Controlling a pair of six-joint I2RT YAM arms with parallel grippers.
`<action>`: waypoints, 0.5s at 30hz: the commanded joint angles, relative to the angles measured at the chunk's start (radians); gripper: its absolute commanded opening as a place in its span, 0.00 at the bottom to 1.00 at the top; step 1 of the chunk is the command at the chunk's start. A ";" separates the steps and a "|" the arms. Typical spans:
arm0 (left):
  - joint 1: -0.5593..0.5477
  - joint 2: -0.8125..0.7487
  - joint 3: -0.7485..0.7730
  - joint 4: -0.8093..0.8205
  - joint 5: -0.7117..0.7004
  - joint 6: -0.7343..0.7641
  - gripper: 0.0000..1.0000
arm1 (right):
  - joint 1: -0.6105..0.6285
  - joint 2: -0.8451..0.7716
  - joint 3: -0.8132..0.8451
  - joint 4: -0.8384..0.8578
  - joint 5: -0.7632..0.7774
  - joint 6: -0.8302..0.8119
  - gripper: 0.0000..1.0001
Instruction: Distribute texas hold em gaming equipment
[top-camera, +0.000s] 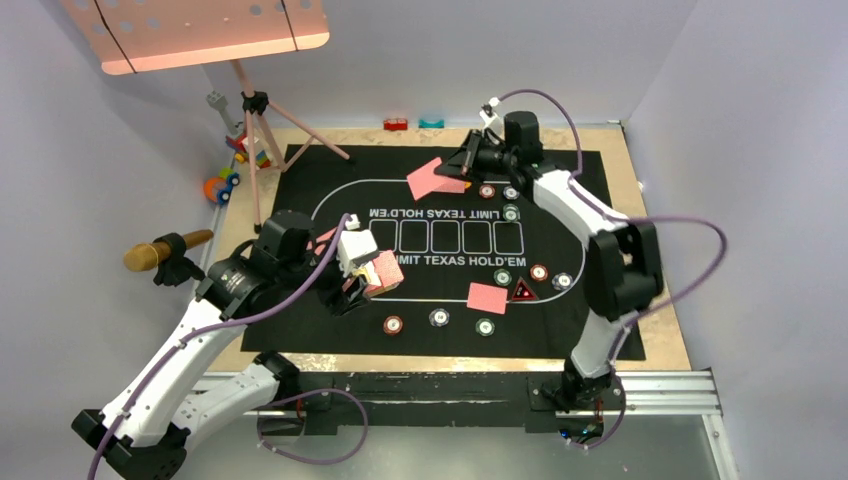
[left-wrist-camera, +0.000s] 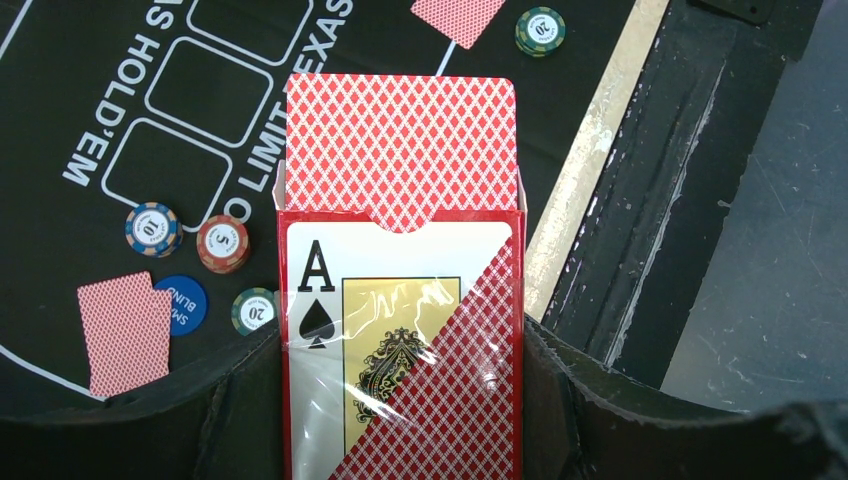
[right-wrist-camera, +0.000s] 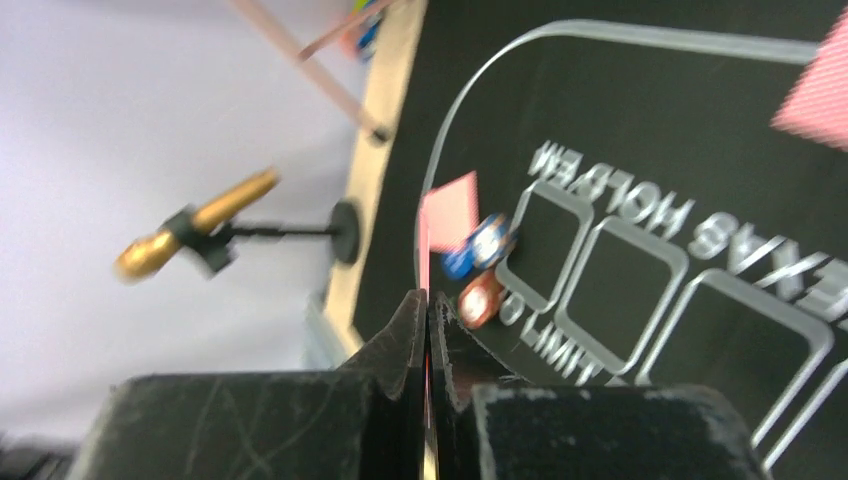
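Note:
My left gripper (top-camera: 358, 277) is shut on an open red card box (left-wrist-camera: 400, 350) with an ace of spades on its face. Red-backed cards (left-wrist-camera: 400, 150) stick out of its top. It hangs over the left end of the black poker mat (top-camera: 330, 330). My right gripper (top-camera: 463, 163) is shut on one red-backed card (top-camera: 436, 178) over the mat's far side; in the right wrist view that card (right-wrist-camera: 424, 250) shows edge-on between the closed fingers. Chips (top-camera: 539, 271), a card (top-camera: 487, 297) and the triangular marker (top-camera: 522, 291) lie near right. A blue button (left-wrist-camera: 182, 303), chips (left-wrist-camera: 222, 243) and a card (left-wrist-camera: 124, 330) lie below the left gripper.
A tripod music stand (top-camera: 255, 105) rises at the far left. A gold microphone (top-camera: 165, 250) lies off the mat's left edge. Colourful toys (top-camera: 235, 165) sit by the stand. Red (top-camera: 396, 124) and teal (top-camera: 431, 123) blocks lie at the back wall. More chips (top-camera: 438, 317) line the mat's near side.

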 joint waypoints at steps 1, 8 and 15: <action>0.006 -0.020 0.044 0.057 0.034 -0.006 0.00 | -0.018 0.234 0.255 -0.103 0.172 -0.121 0.00; 0.005 -0.027 0.040 0.059 0.034 -0.007 0.00 | -0.024 0.573 0.592 -0.205 0.305 -0.162 0.00; 0.005 -0.025 0.038 0.061 0.038 -0.005 0.00 | -0.026 0.672 0.703 -0.303 0.412 -0.166 0.04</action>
